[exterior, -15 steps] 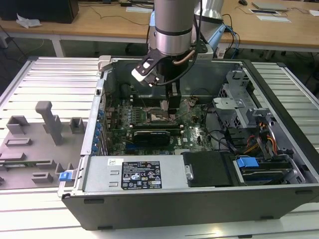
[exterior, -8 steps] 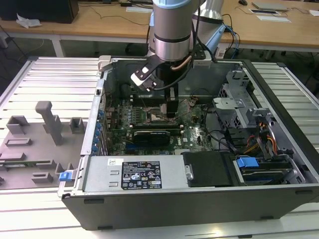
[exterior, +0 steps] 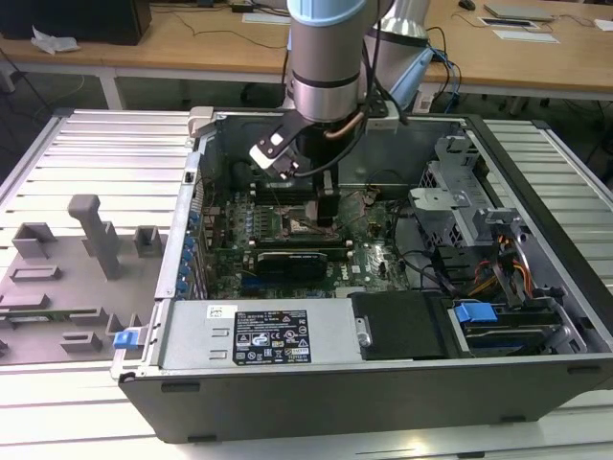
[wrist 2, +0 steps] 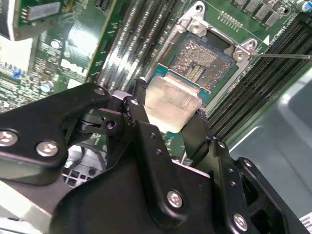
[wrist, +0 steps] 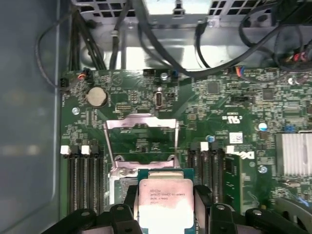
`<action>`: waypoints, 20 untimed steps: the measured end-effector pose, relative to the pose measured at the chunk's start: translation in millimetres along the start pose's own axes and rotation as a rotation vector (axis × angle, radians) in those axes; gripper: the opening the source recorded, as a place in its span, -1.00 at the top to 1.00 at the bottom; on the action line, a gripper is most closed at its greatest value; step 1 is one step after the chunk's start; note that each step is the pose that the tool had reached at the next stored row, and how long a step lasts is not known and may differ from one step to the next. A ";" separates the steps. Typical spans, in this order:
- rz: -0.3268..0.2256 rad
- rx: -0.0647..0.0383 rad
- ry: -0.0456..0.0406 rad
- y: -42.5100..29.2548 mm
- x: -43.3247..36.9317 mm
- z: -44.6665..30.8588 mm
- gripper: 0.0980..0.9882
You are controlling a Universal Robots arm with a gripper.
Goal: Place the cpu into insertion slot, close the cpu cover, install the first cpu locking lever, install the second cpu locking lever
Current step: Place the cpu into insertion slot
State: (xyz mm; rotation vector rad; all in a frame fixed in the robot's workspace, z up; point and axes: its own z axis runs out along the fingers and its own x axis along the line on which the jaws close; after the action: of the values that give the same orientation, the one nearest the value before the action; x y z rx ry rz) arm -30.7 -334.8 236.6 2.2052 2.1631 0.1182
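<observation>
My gripper (exterior: 324, 203) reaches down into the open computer case over the motherboard. In both wrist views it is shut on the cpu (wrist 2: 171, 103), a flat square chip with a silver top and green edge (wrist: 163, 200), held by two opposite sides between the black fingers (wrist 2: 141, 122). The cpu hangs just over one edge of the insertion slot (wrist 2: 207, 61), whose pin field lies uncovered. The cpu cover (wrist: 141, 127), a thin metal frame with a square window, is swung open and lies back beyond the slot. A thin lever rod (wrist 2: 285, 56) sticks out at one slot corner.
Long memory slots (wrist: 83, 175) flank the socket on both sides. A black card (exterior: 292, 259) lies in front of it, and a finned heat sink (wrist: 295, 153) is nearby. Cables (wrist: 161, 53) hang along the case wall. A grey fixture (exterior: 86, 230) stands outside at the exterior view's left.
</observation>
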 end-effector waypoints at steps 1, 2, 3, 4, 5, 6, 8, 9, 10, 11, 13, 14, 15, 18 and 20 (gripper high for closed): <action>-0.002 0.000 0.0001 -0.4 1.4 0.6 0.00; -0.005 0.000 0.0004 -1.1 2.9 1.4 0.00; -0.007 0.000 0.0007 -1.8 4.0 2.1 0.00; -0.011 0.000 0.0011 -2.7 4.8 2.9 0.00; -0.014 0.000 0.0014 -3.3 5.3 3.6 0.00; -0.018 0.000 0.0017 -4.3 5.8 4.6 0.00; -0.025 0.000 0.0024 -6.0 6.8 6.3 0.00; -0.029 0.001 0.0026 -7.1 7.4 7.3 0.00; -0.032 0.001 0.0028 -8.0 7.9 8.1 0.00; -0.036 0.001 0.0032 -9.5 8.5 9.1 0.00; -0.041 0.001 0.0037 -14.2 9.8 12.3 0.00; -0.041 0.001 0.0037 -14.9 10.0 13.0 0.00; -0.041 0.001 0.0038 -15.7 10.3 14.0 0.00; -0.041 0.001 0.0038 -18.1 11.1 17.5 0.00; -0.041 0.001 0.0039 -19.7 11.4 19.6 0.00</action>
State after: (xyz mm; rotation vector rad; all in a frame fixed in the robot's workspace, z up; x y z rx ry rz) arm -48.3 -322.7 215.6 2.1609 2.2097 0.1200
